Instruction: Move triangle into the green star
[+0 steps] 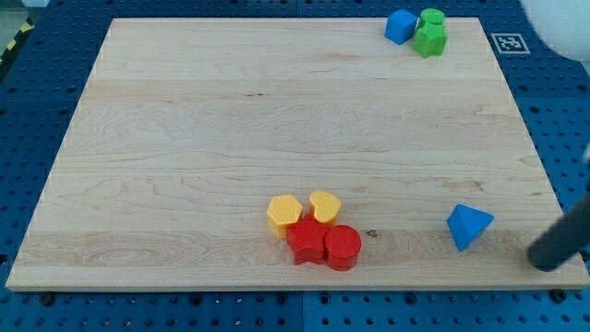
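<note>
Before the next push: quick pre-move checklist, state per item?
1. My tip in view: ok, at the board's right edge, near the view's bottom.
2. Tip clear of blocks: ok, it sits right of the blue triangle, not touching.
3. Target found: ok, green star at the view's top, under a green cylinder, beside a blue cube.
4. Tip behind the triangle for a push toward the star: not ok, it is off to the side.
5. Yellow and red cluster off the path: ok.

Open board between blue triangle (468, 225) and green star (430, 40).
</note>
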Available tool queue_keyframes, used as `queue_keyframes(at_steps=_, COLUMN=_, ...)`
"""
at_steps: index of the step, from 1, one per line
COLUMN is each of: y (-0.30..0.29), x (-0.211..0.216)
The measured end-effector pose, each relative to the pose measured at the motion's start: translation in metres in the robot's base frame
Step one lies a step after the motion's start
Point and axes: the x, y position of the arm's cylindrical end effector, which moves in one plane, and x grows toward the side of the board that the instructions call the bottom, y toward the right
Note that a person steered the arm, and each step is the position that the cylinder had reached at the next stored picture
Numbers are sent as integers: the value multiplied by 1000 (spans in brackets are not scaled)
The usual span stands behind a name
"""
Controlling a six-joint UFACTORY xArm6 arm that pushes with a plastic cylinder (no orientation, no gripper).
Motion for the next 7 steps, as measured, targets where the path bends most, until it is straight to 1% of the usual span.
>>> queue_keyframes(at_steps=1, y=-15, x=-30)
queue_keyframes(at_steps=2, y=-21, x=-68)
queue_keyframes(at_steps=3, y=-9, x=-45)
queue_keyframes(at_steps=4, y=6, x=8)
queue_keyframes(at_steps=5, y=-18, x=19)
queue_keyframes(at_steps=6, y=-47, x=1)
queue_keyframes(at_steps=7, y=-63, x=-38)
